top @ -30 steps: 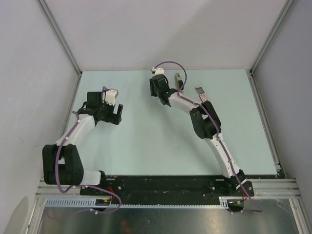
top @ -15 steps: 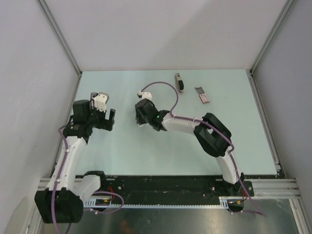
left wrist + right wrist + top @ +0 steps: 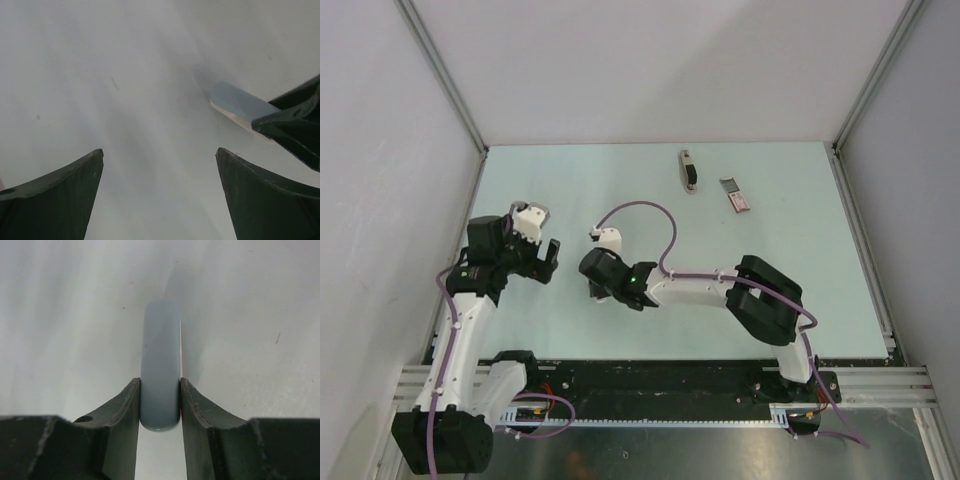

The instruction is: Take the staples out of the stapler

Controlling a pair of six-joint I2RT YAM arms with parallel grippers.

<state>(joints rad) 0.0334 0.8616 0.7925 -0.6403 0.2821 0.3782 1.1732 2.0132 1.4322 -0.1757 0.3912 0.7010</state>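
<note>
Within the last second the stapler has been carried toward the near side by the right gripper [image 3: 592, 283]. It is now held well apart from the far edge, toward the near side and to the left. The left gripper [image 3: 546, 262] has been pulled back too and lies farther left still. The stapler has been shifted. Another object is left on the worktop [image 3: 800, 260] by the far edge, with the box [image 3: 735, 194] just to its right, and is touched by neither arm. The right fingers [image 3: 125, 410] are clamped on the grey stapler [image 3: 160, 360], which has a rounded free end. That it is the stapler to be unloaded is judged likely. The left fingers [image 3: 60, 195] are spread wide with nothing between them. No staples can be made out; they may still be lodged in the stapler. The other object's long axis is laid near-to-far, slightly tilted, and which end is its front cannot be told. The stapler is held straight out in line with the right fingers, its free end pointed roughly toward the left gripper.
</note>
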